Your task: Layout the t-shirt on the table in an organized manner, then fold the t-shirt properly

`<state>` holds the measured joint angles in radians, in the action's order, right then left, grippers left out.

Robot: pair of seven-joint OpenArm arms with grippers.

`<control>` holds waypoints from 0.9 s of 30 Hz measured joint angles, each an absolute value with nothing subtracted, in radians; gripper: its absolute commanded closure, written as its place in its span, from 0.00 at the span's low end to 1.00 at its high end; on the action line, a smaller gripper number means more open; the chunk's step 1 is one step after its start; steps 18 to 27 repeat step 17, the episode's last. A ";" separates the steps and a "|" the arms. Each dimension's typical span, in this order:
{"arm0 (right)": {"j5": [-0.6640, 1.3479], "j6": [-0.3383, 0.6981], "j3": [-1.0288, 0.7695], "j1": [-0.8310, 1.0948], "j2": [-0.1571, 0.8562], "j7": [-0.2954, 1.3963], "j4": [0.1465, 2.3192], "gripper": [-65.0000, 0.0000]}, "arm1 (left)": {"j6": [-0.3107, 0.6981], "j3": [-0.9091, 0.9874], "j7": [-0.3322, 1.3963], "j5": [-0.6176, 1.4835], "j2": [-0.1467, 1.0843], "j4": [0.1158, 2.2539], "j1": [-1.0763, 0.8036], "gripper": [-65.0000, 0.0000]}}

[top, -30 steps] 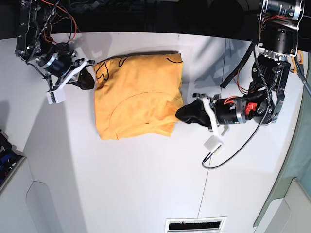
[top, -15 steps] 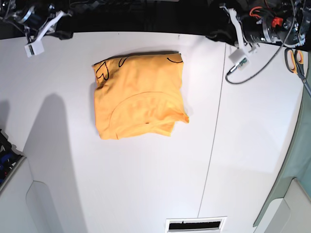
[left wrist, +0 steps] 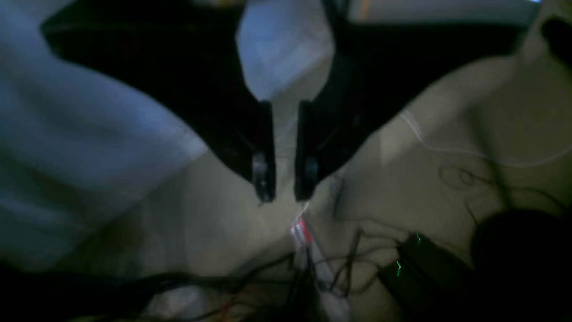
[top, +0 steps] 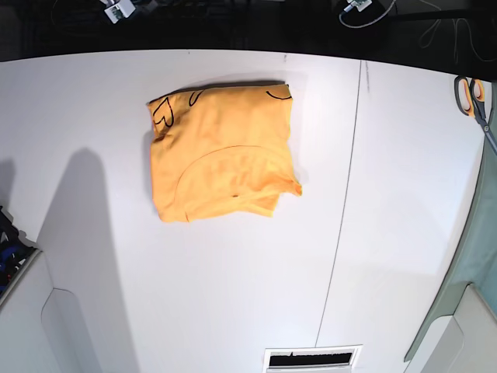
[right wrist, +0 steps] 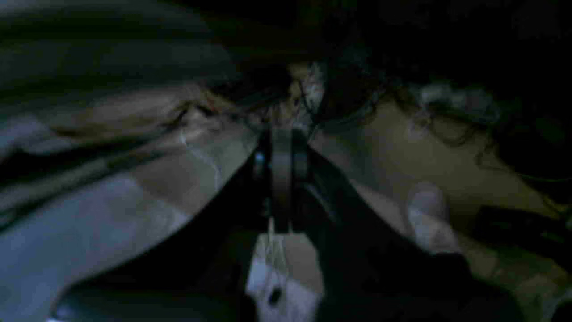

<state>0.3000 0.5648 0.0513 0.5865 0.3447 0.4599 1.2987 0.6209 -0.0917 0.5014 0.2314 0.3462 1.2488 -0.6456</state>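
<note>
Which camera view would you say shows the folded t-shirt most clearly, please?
The base view: the t-shirt lies folded in a compact block on the table, whole and unobstructed from above. Both wrist views are dark and blurred, pointing away at cables and clutter; neither shows the shirt.

You are looking at a robotics lab bench: a wide white table [top: 233, 295], orange-handled scissors [top: 470, 97] at its edge, loose cables [left wrist: 321, 273] and electronics behind it.

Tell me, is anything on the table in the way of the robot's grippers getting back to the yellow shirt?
Nothing visible is. The t-shirt lies folded alone on the table; the scissors sit far off at its edge.
</note>
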 measured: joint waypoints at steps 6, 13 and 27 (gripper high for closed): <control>0.224 0.535 0.178 0.389 0.334 0.453 0.953 1.00 | 0.426 -0.364 0.492 0.193 0.331 0.785 -0.366 0.91; 0.134 0.518 0.196 0.255 0.303 0.457 0.785 1.00 | 0.396 -0.583 0.378 0.220 0.257 0.496 -0.165 0.93; 0.134 0.520 0.196 0.246 0.299 0.448 0.787 1.00 | 0.396 -0.596 0.377 0.222 0.216 0.496 -0.139 0.93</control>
